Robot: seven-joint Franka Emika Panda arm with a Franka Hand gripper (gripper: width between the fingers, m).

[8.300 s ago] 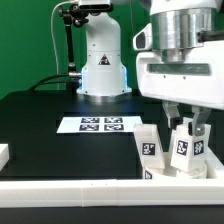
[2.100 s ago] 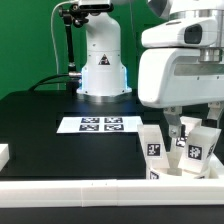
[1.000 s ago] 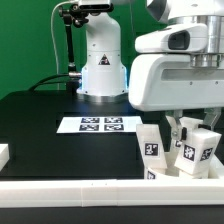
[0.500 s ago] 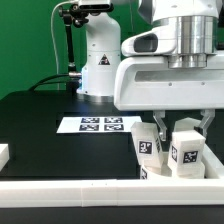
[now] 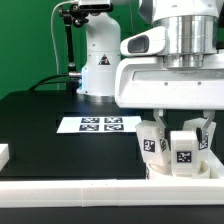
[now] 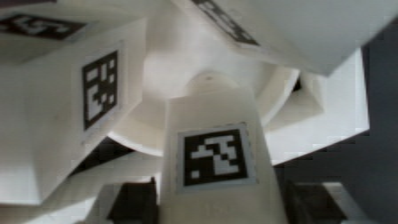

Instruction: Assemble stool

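Observation:
My gripper [image 5: 185, 138] hangs over the stool parts at the front of the exterior view's right. It is shut on an upright white leg [image 5: 184, 152] with a square tag. A second tagged leg [image 5: 152, 143] stands just to its left. The round seat [image 5: 163, 170] lies under them, mostly hidden by the front rail. In the wrist view the held leg [image 6: 217, 150] runs up between my dark fingers [image 6: 139, 200]. Another leg [image 6: 89, 80] is beside it, and a third tagged part [image 6: 231, 25] is beyond. My gripper shows in the wrist view [image 6: 222, 205] around the leg's end.
The marker board [image 5: 100, 124] lies flat in the middle of the black table. A long white rail [image 5: 90, 190] runs along the front edge. A small white block [image 5: 3, 153] sits at the far left. The robot base [image 5: 100, 62] stands at the back.
The wrist has turned. The held leg has turned from tilted to upright with it. The second leg has turned slightly.

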